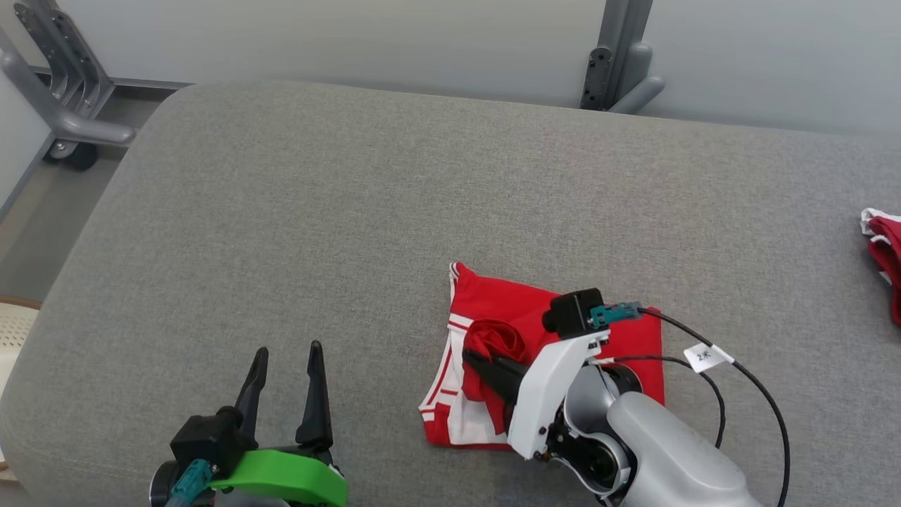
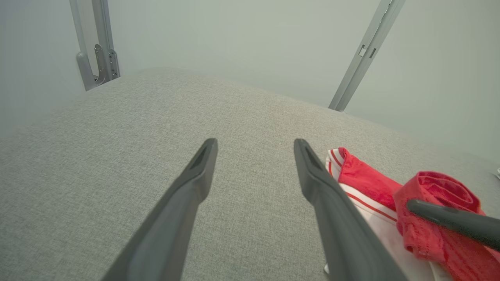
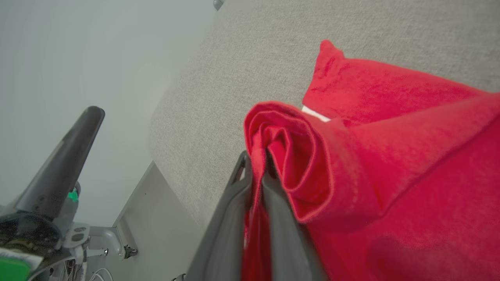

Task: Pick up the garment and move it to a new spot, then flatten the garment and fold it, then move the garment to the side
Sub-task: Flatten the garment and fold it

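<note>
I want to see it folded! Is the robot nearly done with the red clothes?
Partway. The garment lies partly folded on the grey cushion. The right gripper is shut on a red fold; the left gripper is open. Finishing the fold and moving it aside remain.

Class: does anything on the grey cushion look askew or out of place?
Yes. The red garment isn't flat: cloth near its left side is bunched into a raised roll, pinched in the shut right end effector. Another red cloth lies far right.
</note>
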Available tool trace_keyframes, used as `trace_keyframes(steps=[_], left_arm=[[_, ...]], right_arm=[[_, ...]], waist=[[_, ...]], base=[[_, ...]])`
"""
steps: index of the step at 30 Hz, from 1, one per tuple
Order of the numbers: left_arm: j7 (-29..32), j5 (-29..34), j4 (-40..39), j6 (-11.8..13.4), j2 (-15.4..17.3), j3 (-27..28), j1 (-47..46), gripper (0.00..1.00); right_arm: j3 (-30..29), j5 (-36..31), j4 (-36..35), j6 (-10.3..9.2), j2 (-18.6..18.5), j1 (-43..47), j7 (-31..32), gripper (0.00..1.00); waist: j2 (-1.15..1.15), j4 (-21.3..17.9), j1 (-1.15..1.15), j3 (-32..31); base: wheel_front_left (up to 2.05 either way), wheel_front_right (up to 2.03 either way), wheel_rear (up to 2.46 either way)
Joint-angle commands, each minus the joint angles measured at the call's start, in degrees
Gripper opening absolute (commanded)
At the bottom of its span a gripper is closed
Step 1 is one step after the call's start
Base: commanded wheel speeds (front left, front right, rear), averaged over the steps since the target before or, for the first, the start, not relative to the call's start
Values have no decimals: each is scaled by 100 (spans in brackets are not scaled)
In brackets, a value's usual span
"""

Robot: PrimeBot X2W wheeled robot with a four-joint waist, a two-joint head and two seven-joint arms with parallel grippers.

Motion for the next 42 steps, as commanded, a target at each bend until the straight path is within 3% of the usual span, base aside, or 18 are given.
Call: trace_keyframes(steps=[1, 8, 10, 11, 18, 27, 37, 42], left_arm=[[-27, -9, 14, -25, -15, 13, -87, 100], [-44, -3, 64, -41, -45, 40, -114, 100], [-47, 5, 77, -51, -54, 40, -128, 100], [-49, 9, 82, -58, -58, 42, -133, 100], [-45, 32, 103, -51, -71, 75, -101, 100], [-49, 48, 76, -48, -76, 107, -22, 100], [-46, 95, 13, -47, -63, 93, 64, 100], [-46, 220, -6, -44, -20, 74, 53, 100]], right_arm=[[108, -17, 132, 0, 28, -95, -36, 0], [510, 28, 599, 0, 69, -380, -284, 2], [630, 65, 674, 0, 75, -461, -406, 48], [683, 101, 686, 0, 76, -507, -486, 100], [1149, 76, 846, 0, 73, -789, -1036, 100], [1037, -207, 957, 0, -93, -858, -1832, 100], [138, -1018, 944, 0, -438, -590, -2661, 100], [-876, -2100, 546, 0, -477, -177, -2793, 100]], waist=[[18, 42, 0, 1], [18, 59, 0, 4], [18, 57, 0, 1], [18, 55, 0, -2], [18, -13, 0, -43], [18, -187, 0, -93], [18, -557, 0, -191], [18, -770, 0, -234]], base=[[0, 0, 0], [0, 0, 0], [0, 0, 0], [0, 0, 0], [0, 0, 0], [0, 0, 0], [0, 0, 0], [0, 0, 0]])
